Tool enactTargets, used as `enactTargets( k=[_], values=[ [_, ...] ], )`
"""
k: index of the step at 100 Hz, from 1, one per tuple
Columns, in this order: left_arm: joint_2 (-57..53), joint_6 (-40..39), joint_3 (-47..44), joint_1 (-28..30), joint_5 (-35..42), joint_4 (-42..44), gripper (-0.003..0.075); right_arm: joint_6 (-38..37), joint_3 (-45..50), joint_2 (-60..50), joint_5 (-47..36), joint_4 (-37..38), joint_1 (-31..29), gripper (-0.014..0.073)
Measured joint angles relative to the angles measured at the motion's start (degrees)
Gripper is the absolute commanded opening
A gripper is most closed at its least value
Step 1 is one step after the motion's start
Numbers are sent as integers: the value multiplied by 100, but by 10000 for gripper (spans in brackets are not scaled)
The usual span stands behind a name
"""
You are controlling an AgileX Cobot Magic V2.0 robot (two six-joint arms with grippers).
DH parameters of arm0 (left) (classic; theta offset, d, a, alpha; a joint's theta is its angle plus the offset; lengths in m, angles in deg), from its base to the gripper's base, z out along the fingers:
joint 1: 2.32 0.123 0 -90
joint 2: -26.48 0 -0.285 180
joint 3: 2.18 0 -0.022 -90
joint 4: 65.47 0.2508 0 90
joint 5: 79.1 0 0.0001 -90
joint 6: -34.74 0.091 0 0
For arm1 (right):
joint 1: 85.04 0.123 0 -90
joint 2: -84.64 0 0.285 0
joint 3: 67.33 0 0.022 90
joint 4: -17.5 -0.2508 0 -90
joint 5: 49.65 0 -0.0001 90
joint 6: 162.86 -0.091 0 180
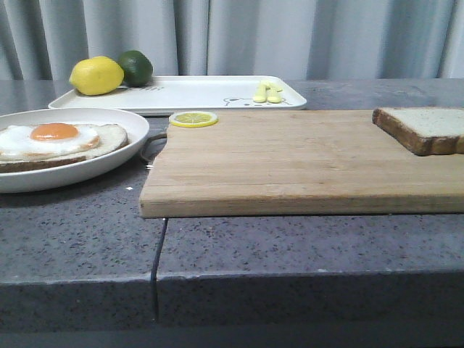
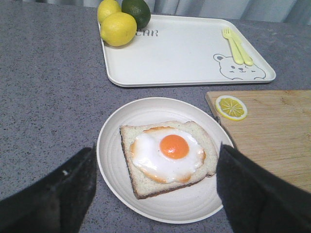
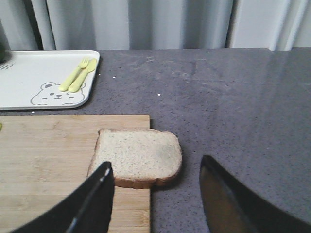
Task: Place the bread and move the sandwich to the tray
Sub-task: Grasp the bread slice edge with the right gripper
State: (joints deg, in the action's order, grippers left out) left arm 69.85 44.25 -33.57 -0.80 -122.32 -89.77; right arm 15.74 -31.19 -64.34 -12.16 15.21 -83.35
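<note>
Both fingers spread empty: left (image 2: 155, 194) flanking the sandwich (image 2: 167, 155), right (image 3: 158, 199) seemingly short of the bread (image 3: 136, 156).

Wooden board (image 1: 290, 163), lemon slice (image 1: 193, 119), lemons (image 2: 118, 28), lime (image 1: 136, 67)

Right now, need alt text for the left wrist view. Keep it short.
A fried-egg sandwich on its round white plate sits on the grey table, framed by the open left gripper. Behind it a white tray holds two lemons, a lime and a pale yellow fork and knife; a wooden board with a lemon slice lies beside.
</note>
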Motion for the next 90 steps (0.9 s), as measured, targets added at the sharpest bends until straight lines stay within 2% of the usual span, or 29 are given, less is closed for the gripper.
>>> enactTargets(
  k=[28, 68, 90],
  values=[
    [0, 0, 0, 0, 0, 0, 484, 1128, 0, 763, -155, -1231, -206, 417],
    [0, 0, 0, 0, 0, 0, 484, 3015, 0, 2011, -330, -3857, -1772, 417],
    [0, 0, 0, 0, 0, 0, 484, 3759, 11, 2561, -382, -5037, -2287, 417]
  ],
)
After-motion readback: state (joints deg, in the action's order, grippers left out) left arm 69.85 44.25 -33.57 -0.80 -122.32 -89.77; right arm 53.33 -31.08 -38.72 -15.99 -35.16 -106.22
